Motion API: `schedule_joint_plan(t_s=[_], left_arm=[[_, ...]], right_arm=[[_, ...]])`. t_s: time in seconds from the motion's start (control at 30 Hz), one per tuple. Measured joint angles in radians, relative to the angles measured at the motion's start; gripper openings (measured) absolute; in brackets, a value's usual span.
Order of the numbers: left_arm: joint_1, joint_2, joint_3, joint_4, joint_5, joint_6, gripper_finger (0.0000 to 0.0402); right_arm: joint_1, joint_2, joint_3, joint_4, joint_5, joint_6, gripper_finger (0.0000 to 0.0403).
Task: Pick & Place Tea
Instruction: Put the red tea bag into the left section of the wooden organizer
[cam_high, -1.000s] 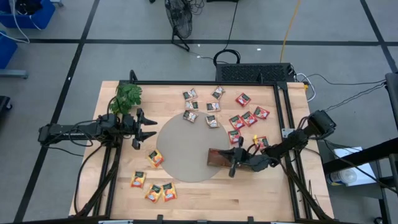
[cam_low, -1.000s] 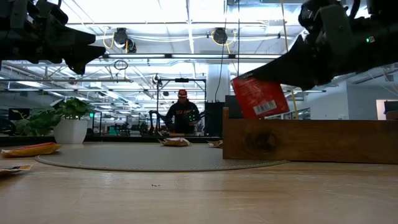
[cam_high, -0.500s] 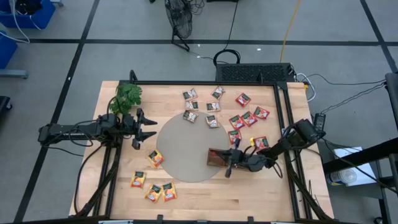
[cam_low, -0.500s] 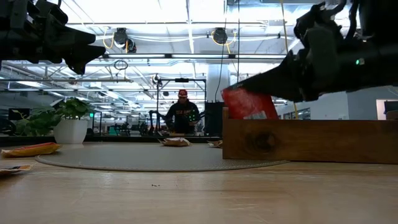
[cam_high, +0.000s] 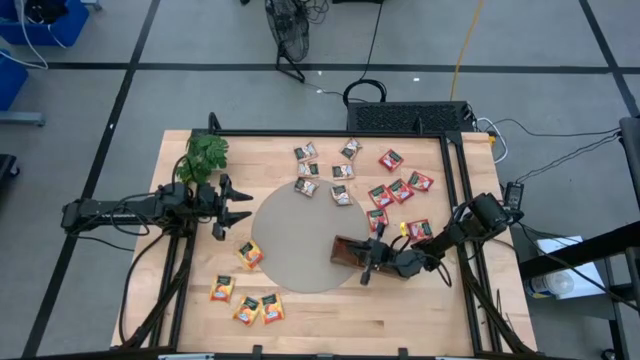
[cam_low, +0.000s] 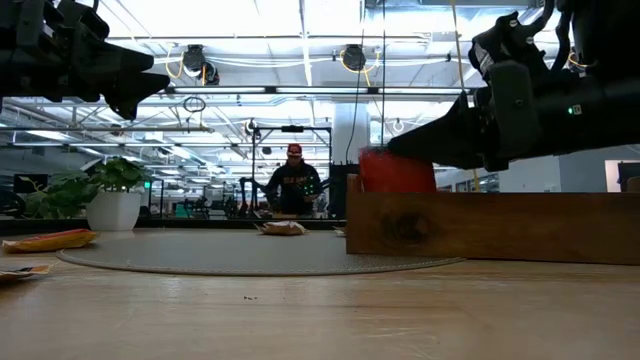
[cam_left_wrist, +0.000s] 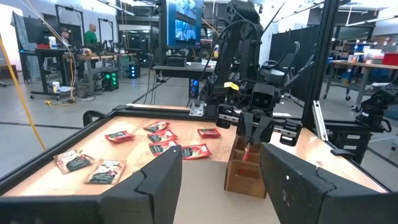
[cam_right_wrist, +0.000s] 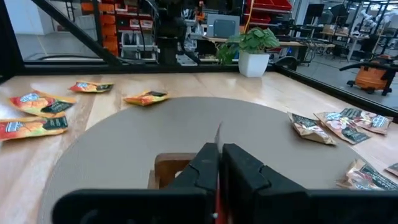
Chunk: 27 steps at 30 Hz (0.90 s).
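A long brown wooden tray (cam_high: 348, 253) lies on a round grey mat (cam_high: 290, 235) right of the table's middle. My right gripper (cam_high: 370, 264) reaches in from the table's right and is shut on a red tea sachet (cam_low: 394, 171) that stands in the tray's left end (cam_low: 400, 225). Loose sachets lie flat on the table: red ones (cam_high: 396, 187) at the far right, grey-white ones (cam_high: 322, 172) at the far middle, orange-yellow ones (cam_high: 246, 302) at the near left. My left gripper (cam_high: 236, 205) waits open at the table's left, level, touching nothing. My right gripper pinches the red sachet between its two fingers (cam_right_wrist: 239, 168), at its upper part (cam_low: 412, 160); its thin edge (cam_right_wrist: 218, 133) shows in the slit between them. The fingers come from the table's right, slanting slightly down. The sachet stands upright, its lower part behind the tray's wall.
A green leafy sprig in a white pot (cam_high: 205, 155) stands at the far left corner. Black frame rails (cam_high: 455, 190) run along the table's sides. A person (cam_low: 292, 185) stands in the room far beyond the table. Bare mat (cam_right_wrist: 124, 143) lies left of the tray.
My right gripper has gone down toward the tray with the red sachet, which hung tilted above the tray's rim and now stands sunk into its left end. The tray's left end has shifted a little toward the table's left.
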Motion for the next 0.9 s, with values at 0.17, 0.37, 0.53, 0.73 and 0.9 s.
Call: schedule_joint_plan(t_s=[0.17,0.37,0.53,0.73,0.9], left_arm=[[0.0,0.0,0.0,0.0,0.0,0.0,0.0214],[0.0,0.0,0.0,0.0,0.0,0.0,0.0214],[0.0,0.0,0.0,0.0,0.0,0.0,0.0214],[0.0,0.0,0.0,0.0,0.0,0.0,0.0214],[0.0,0.0,0.0,0.0,0.0,0.0,0.0214]], right_arm=[[-0.001,0.0,0.0,0.0,0.081,-0.015,0.007],[-0.001,-0.011,0.0,0.063,0.124,-0.114,0.012],[0.001,-0.12,0.0,0.061,0.127,-0.263,0.0137],[0.033,-0.324,0.019,-0.299,0.063,-0.251,0.0133],[0.039,-0.431,0.229,-0.992,-0.169,-0.005,0.0079]])
